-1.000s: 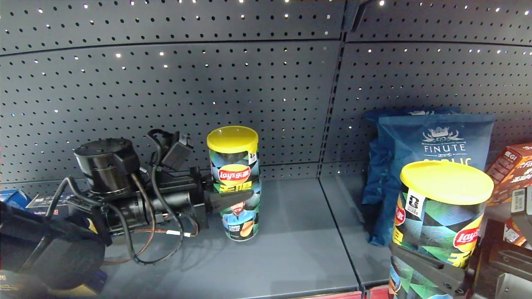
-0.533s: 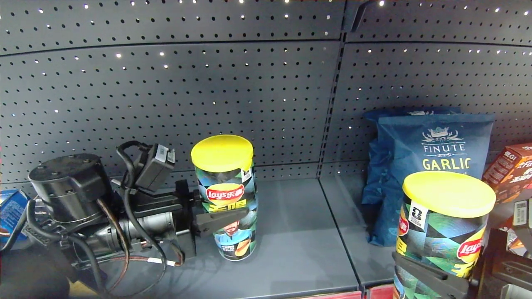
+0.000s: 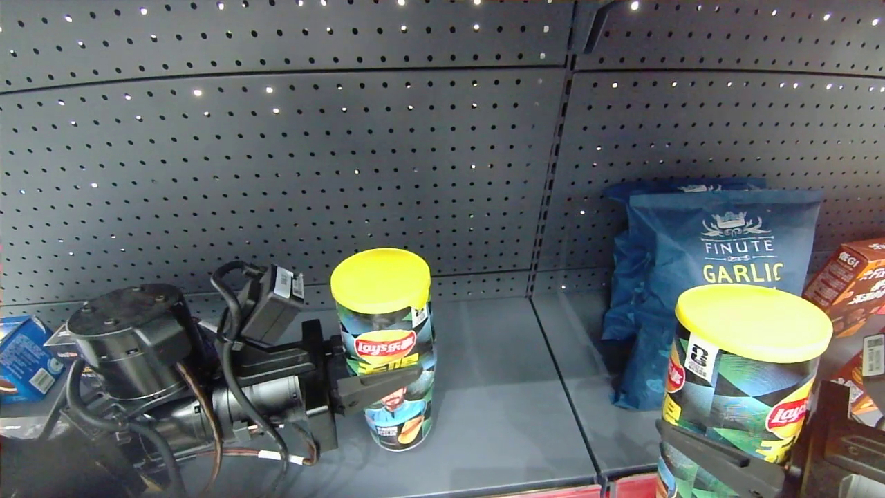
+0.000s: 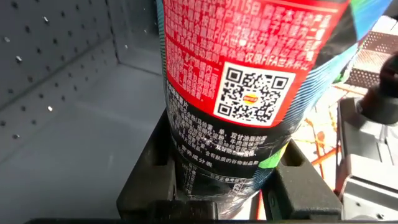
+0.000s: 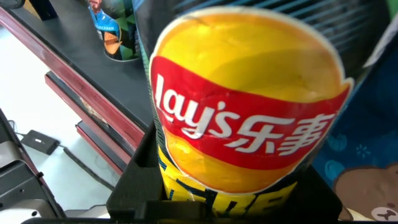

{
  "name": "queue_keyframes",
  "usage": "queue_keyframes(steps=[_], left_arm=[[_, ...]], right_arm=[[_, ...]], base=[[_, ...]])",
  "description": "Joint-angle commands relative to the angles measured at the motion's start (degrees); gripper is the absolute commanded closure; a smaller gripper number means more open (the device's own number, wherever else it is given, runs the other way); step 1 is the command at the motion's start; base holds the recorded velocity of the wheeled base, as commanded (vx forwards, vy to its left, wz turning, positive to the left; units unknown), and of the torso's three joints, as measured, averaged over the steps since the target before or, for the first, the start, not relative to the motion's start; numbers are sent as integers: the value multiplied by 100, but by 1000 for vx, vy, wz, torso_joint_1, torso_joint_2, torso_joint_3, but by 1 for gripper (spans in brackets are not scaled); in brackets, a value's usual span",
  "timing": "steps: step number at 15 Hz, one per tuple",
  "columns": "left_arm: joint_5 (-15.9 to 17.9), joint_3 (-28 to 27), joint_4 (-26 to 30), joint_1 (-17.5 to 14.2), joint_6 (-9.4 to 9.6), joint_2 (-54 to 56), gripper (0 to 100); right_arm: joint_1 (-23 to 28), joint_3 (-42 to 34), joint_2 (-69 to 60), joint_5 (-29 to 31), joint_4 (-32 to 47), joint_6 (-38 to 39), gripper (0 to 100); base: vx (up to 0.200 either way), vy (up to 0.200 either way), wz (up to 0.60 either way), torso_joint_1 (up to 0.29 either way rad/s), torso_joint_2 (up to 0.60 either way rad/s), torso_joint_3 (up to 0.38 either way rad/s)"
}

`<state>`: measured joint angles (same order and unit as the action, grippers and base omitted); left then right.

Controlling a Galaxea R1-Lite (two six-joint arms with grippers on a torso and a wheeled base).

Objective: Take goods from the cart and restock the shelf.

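Observation:
A yellow-lidded chip can [image 3: 384, 346] stands upright near the front of the grey shelf board [image 3: 498, 408], left of the seam. My left gripper [image 3: 377, 384] is shut on its lower half from the left; whether its base touches the board is unclear. In the left wrist view the can [image 4: 249, 81] sits between the dark fingers [image 4: 149, 180]. A second, identical can [image 3: 747, 387] is at the lower right, in front of the shelf edge, with my right gripper [image 3: 719, 460] shut on it. It looms close in the right wrist view [image 5: 242, 124].
Blue snack bags [image 3: 719, 277] lean against the pegboard on the right section, with red-brown boxes [image 3: 854, 277] beside them. A blue box [image 3: 24, 360] lies at the far left. Bare board stretches between the left can and the bags.
My left arm has drawn its can down and toward the shelf front, first leftward, then slightly back right. The right can has sunk a little in the picture.

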<state>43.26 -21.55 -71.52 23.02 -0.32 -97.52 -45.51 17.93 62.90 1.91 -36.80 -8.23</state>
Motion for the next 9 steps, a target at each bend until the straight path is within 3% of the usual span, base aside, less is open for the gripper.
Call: queue_keyframes(steps=[1, 6, 9], left_arm=[[-2, 116, -11, 19, 14, -30, 100], [7, 468, -20, 28, 49, -3, 100], [-2, 652, -468, 28, 40, -126, 100]], right_arm=[[7, 0, 3, 2, -2, -3, 100], [7, -9, -33, 11, 7, 5, 100], [7, -9, -68, 11, 7, 14, 100]], base=[[0, 0, 0, 0, 0, 0], [0, 0, 0, 0, 0, 0], [0, 0, 0, 0, 0, 0]])
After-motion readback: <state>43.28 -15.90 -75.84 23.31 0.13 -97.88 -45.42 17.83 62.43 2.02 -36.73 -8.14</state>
